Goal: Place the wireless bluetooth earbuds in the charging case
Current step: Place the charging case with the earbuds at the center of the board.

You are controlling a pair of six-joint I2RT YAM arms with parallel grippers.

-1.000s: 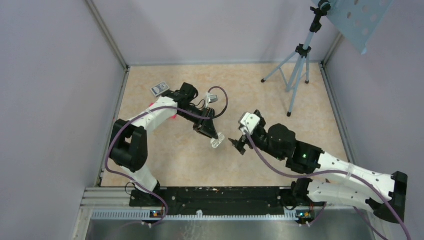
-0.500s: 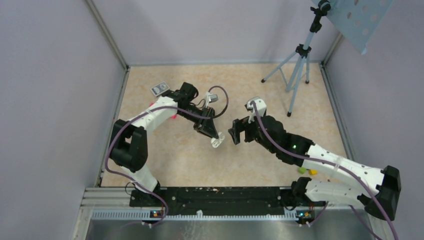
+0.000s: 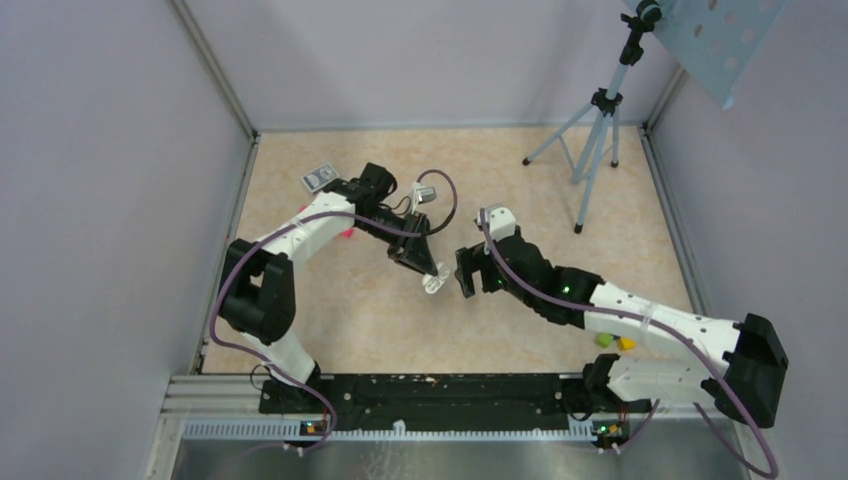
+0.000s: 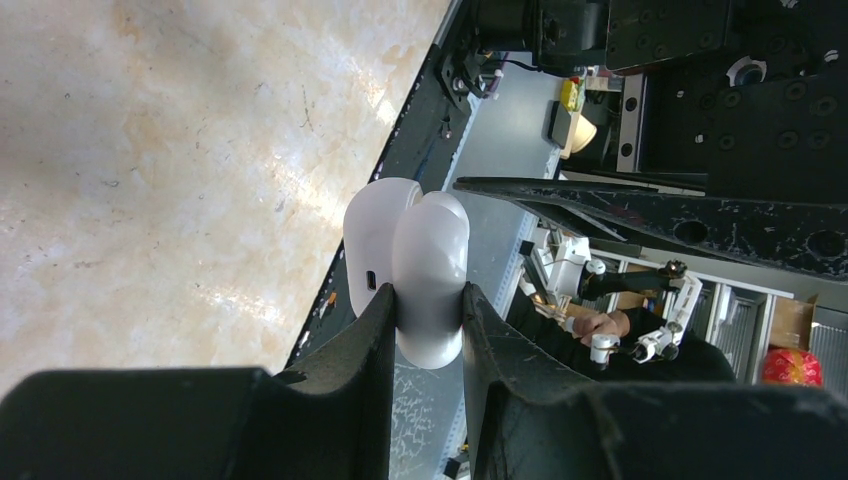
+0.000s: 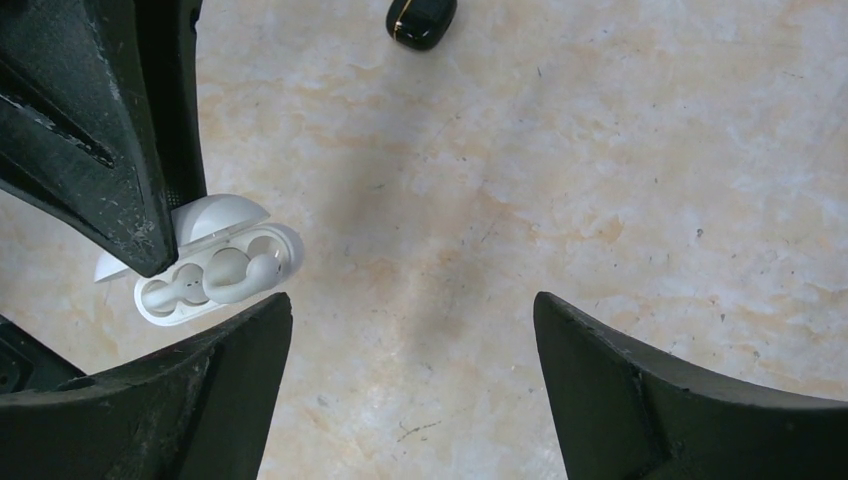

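Beige table (image 3: 560, 200), charging case (image 4: 432, 245) in left hand (image 4: 428, 302)

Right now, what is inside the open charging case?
The case, held lid-open by the left pincer, shows at least one white earbud seated. The pincer's finger covers one end, so a second is unclear.

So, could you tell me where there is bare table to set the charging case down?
The table is bare by the middle of the front rail, and far back between the grey box and the tripod. The centre is crowded: the left end effector, gripping the charging case, faces the open right end effector.
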